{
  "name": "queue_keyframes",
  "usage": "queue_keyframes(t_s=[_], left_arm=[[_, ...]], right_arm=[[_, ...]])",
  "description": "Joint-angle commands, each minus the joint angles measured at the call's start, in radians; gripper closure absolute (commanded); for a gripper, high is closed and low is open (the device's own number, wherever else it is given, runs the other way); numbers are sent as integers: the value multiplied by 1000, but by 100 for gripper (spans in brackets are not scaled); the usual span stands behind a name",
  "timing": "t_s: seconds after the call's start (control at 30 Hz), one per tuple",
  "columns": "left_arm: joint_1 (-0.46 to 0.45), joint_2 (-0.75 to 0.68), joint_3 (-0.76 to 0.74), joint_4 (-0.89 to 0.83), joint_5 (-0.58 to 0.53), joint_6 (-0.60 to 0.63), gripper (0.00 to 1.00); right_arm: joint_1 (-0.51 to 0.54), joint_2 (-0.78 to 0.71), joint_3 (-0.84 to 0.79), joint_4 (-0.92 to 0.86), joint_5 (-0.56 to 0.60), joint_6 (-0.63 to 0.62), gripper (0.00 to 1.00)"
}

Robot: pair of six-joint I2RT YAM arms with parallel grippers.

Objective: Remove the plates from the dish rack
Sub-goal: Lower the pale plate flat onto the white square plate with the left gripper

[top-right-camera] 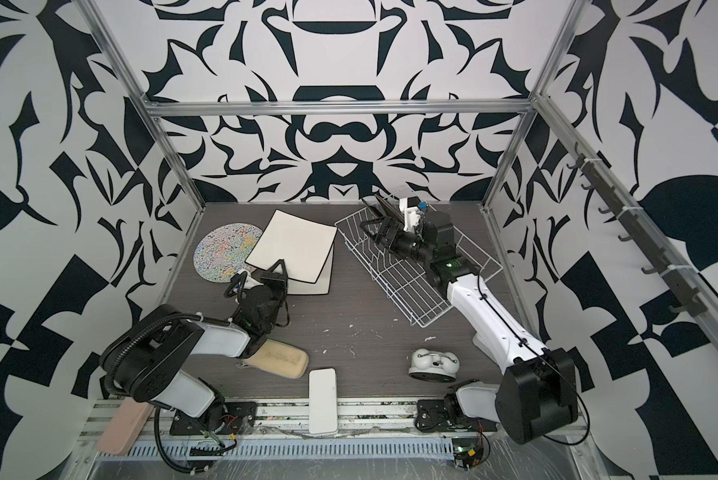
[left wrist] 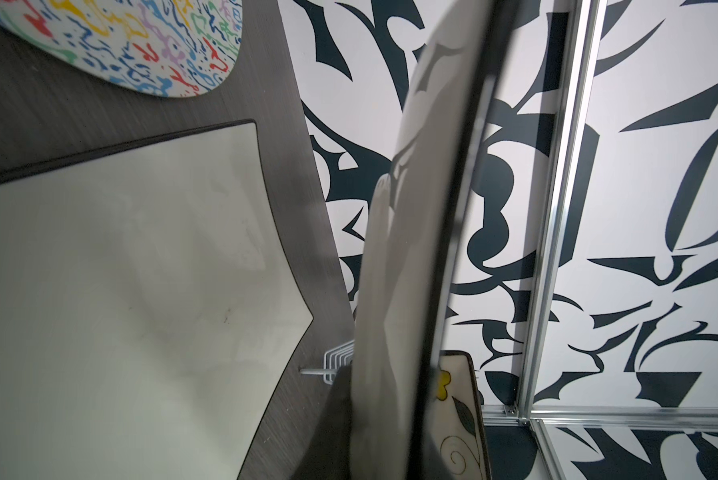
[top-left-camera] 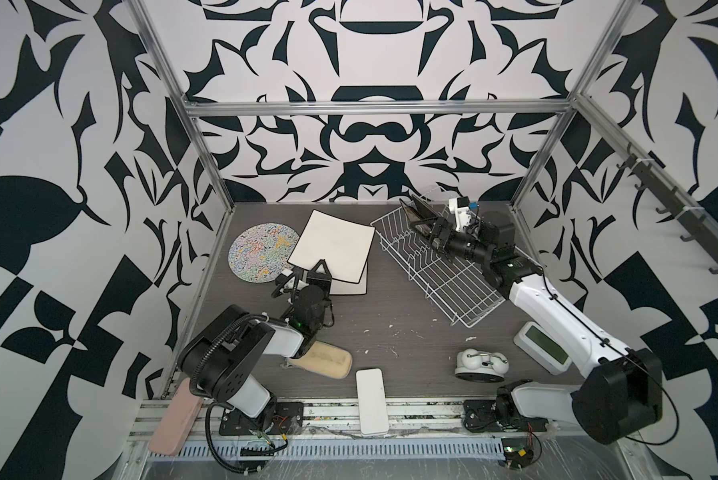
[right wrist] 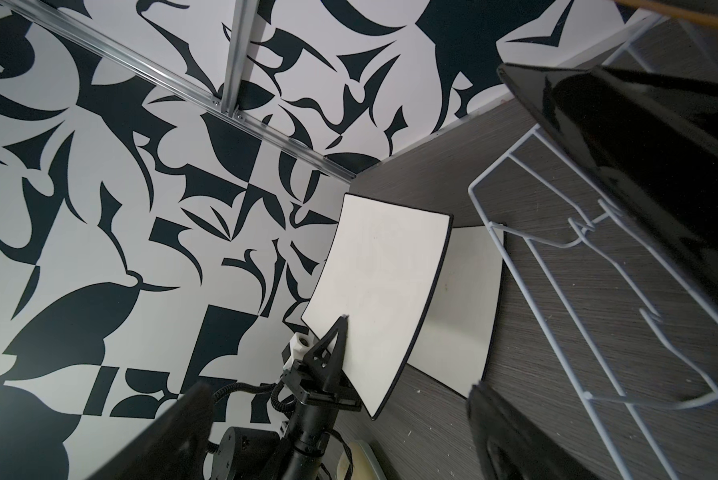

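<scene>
My left gripper (top-left-camera: 322, 269) is shut on the middle of the near edge of a square white-backed plate (top-left-camera: 332, 245), held tilted over a second square plate (top-left-camera: 351, 286) lying flat. A round squiggle plate (top-left-camera: 262, 251) lies flat to their left. In the left wrist view the held plate (left wrist: 407, 249) stands edge-on, and a cream flowered face (left wrist: 459, 409) shows past it. The white wire dish rack (top-left-camera: 453, 282) sits at the right with dark square plates (top-left-camera: 416, 211) upright at its far end. My right gripper (top-left-camera: 424, 227) hangs open over the rack beside the dark plates (right wrist: 639, 145), holding nothing.
A beige sponge (top-left-camera: 326, 359) and a white flat block (top-left-camera: 372, 401) lie near the front edge, and a pink block (top-left-camera: 174, 415) at the front left. A white twin-bell object (top-left-camera: 480, 363) and a white box with a green screen (top-left-camera: 542, 347) sit under the right arm.
</scene>
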Motion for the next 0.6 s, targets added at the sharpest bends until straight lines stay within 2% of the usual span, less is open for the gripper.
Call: queue_keyframes(t_s=[0.0, 0.27, 0.57], left_arm=[[-13, -34, 55, 218, -106, -23, 100], [-51, 31, 73, 218, -200, -93, 100], [-66, 87, 82, 218, -251, -127, 100]], right_arm=[[11, -13, 28, 28, 13, -9, 1], [52, 4, 31, 39, 31, 1, 1], [88, 37, 54, 25, 47, -15, 1]])
